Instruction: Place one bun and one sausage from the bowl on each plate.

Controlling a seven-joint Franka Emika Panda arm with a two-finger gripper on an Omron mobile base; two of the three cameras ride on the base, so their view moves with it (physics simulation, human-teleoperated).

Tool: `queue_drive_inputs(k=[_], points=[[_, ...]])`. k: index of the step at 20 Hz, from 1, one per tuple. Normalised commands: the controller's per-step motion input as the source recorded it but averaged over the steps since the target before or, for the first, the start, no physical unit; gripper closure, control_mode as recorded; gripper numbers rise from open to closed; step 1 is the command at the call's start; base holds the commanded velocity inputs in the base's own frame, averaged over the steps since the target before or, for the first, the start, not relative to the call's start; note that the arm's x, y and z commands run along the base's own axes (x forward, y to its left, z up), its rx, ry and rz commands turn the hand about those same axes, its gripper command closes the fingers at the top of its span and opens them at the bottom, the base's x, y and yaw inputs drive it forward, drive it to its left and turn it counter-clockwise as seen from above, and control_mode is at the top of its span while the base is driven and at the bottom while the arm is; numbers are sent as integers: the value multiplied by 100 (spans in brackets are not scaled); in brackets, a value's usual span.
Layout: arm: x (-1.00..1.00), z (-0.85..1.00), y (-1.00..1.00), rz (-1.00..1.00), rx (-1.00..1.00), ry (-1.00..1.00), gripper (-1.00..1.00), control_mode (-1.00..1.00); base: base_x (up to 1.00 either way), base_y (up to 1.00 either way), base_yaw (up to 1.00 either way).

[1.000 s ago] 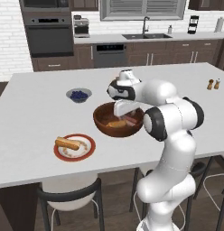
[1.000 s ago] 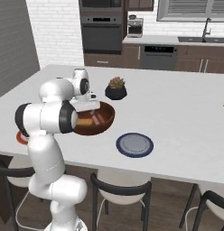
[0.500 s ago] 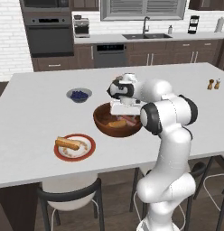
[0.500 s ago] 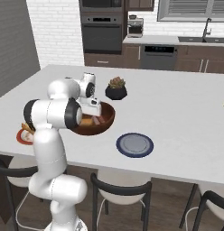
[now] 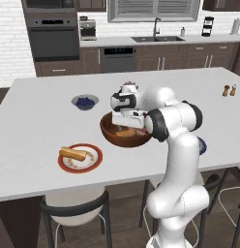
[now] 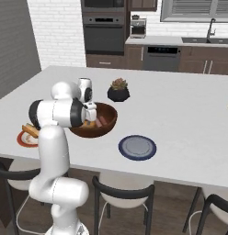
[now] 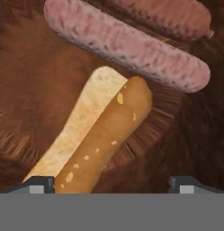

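Fingertips (image 7: 38,184) stand wide apart at the bottom of the hand view, nothing between them, one above the end of a bun (image 7: 98,136) that lies on the bowl's (image 7: 23,90) wooden floor. Past the bun lie two sausages (image 7: 127,47), side by side. From the base views the gripper (image 5: 126,121) dips into the bowl (image 5: 111,135). The red-rimmed plate (image 5: 95,162) already carries a bun (image 5: 73,154); the blue plate (image 6: 137,147) sits beside the bowl.

Golden-tan bun (image 7: 100,140), speckled pink sausages (image 7: 127,47), reddish-brown grained bowl (image 7: 32,90).
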Motion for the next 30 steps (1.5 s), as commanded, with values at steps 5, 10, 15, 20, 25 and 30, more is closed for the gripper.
queue_drive_inputs(k=[5, 10, 15, 20, 25, 30], points=[[12, 0, -4, -21, -1, -5, -100, -100, 0, 0, 0], [17, -3, 4, -22, 0, -19, -100, -100, 0, 0, 0], [-26, -30, -4, -23, -3, -3, -100, -100, 0, 0, 0], [-1, -12, 3, -9, 0, 0, -100, -100, 0, 0, 0], [-22, -11, -3, -4, -1, -2, -100, -100, 0, 0, 0], [16, -14, 7, -3, 0, -8, -100, -100, 0, 0, 0]])
